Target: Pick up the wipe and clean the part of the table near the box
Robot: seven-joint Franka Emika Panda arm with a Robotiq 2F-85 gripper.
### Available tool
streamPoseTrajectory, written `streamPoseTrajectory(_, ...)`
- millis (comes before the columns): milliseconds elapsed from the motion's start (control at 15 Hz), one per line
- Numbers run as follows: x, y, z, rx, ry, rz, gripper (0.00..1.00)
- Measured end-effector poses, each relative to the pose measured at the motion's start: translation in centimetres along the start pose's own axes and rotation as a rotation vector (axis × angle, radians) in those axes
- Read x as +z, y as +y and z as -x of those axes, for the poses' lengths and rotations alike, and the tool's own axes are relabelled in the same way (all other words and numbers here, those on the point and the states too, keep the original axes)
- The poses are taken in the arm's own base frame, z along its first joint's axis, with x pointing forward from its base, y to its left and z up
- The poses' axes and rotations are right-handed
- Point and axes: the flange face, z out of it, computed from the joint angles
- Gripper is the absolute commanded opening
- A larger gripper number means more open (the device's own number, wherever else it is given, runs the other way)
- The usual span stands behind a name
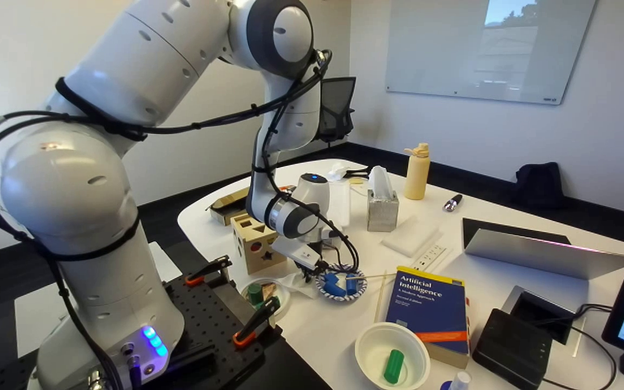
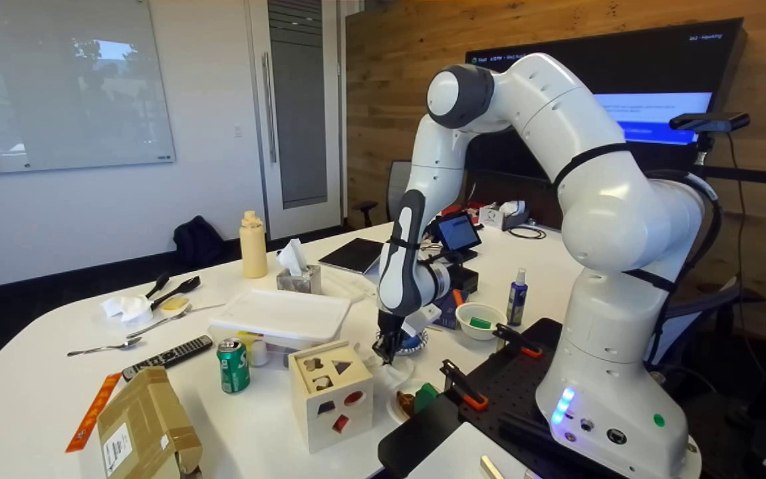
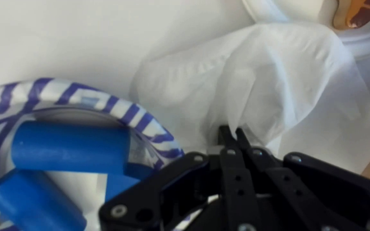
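- Watching the wrist view, I have the tool (image 3: 233,131) pinching a small fold of the wipe (image 3: 287,73), which lies loosely bunched over the bench (image 2: 250,432), between the striped bowl (image 3: 124,109) and the plate (image 3: 361,48).
- Only that thin fold is caught, so I judge a hard drag could pull it free or tear it.
- The tool's linkage overlaps the bowl's rim in that view; whether they touch I can't tell. A low swing that way could tip the bowl and spill the blue blocks (image 3: 71,146).
- The wipe's far edge overlaps the plate's rim. If it snags there, my stroke may drag the plate along.
- The wooden box (image 2: 333,397) stands near the wipe, and I take it as the box meant; overrunning a stroke would likely shove it.
- Height is my other worry: pressing too low could scrape the bare tool on the bench, while working too high would let the slack cloth skim without cleaning.
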Motion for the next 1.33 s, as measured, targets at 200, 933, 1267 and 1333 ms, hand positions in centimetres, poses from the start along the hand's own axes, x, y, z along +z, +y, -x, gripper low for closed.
streamPoseTrajectory(200,0.1,-0.4,-0.3,-0.011,0.057,-0.002,0.0)
streamPoseTrajectory(933,0.6,-1.0,0.1,0.038,0.07,-0.146,0.0)
streamPoseTrajectory(1267,0.5,-0.1,0.6,0.102,0.065,-0.146,0.0)
streamPoseTrajectory(1333,0.4,0.2,0.8,0.12,0.065,-0.141,0.0)
